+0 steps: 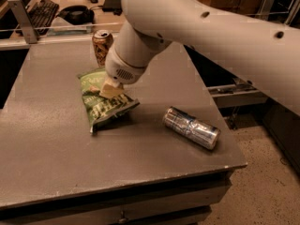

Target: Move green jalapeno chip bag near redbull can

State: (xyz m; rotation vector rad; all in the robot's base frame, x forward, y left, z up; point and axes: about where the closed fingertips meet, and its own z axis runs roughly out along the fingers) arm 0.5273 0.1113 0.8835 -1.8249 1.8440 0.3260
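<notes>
The green jalapeno chip bag is in the middle of the grey table, its right end raised a little off the top. My gripper is on the bag's upper middle and is shut on it; a tan finger shows against the bag. The redbull can, silver and blue with dented sides, lies on its side to the right of the bag, about a can's length away. My large white arm crosses the top right of the view.
A shorter brown-gold can stands upright at the table's back, just behind the bag. A desk with a keyboard lies beyond the table. The table's right edge and the floor are close to the redbull can.
</notes>
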